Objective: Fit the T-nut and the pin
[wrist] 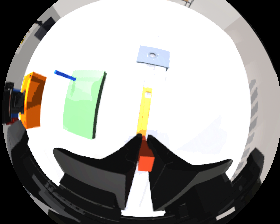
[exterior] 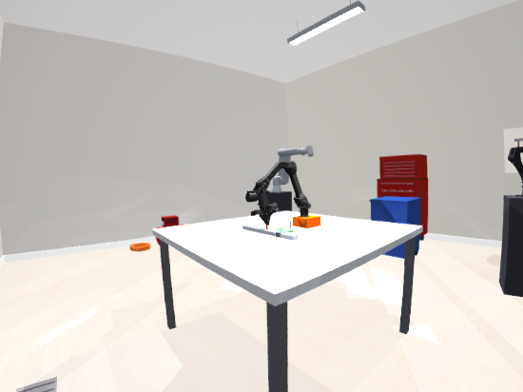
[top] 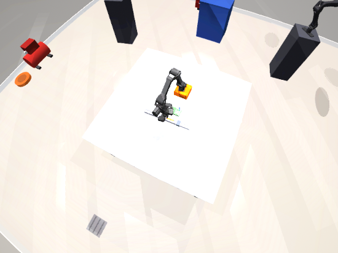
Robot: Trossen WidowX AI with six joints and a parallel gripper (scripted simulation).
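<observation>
In the wrist view, the orange handle is pinched low-center by the end effector, fingers nearly together. The yellow brass T-nut is seen just above that, with the bracket up at top center and the blue pin at upper left.

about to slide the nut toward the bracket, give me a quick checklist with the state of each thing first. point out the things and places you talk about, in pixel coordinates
1. Claw [top: 166, 118] [exterior: 267, 225] [wrist: 144, 137] shut on the orange handle [wrist: 146, 161]: ok
2. Blue pin [exterior: 290, 225] [wrist: 65, 75] at the green tray [wrist: 82, 105], out of the slide path: ok
3. Hole in the bracket [wrist: 153, 56] uncovered: ok
4. Nut under the bracket hole: not ok, the handle is well short of it
5. Nut flat under the slot's lips: cannot tell, too washed out
</observation>
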